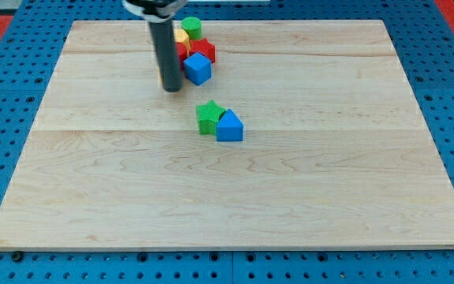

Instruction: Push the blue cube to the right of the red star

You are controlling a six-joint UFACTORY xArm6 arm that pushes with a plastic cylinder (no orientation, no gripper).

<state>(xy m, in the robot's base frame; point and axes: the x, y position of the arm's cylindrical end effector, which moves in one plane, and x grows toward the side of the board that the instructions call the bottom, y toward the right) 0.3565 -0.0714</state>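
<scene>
The blue cube (pixel 198 69) sits near the view's top, left of centre, on the wooden board (pixel 329 181). Red block parts (pixel 206 50) show right behind and to the left of it, touching it; the star shape is plain to see. My tip (pixel 172 89) rests on the board just left of the blue cube and slightly below it, a small gap apart. The rod hides part of the cluster's left side.
A yellow block (pixel 181 36) and a green cylinder (pixel 191 28) sit above the red parts. A sliver of orange (pixel 161 76) shows left of the rod. A green star (pixel 209 117) touches a blue triangular block (pixel 230 126) mid-board.
</scene>
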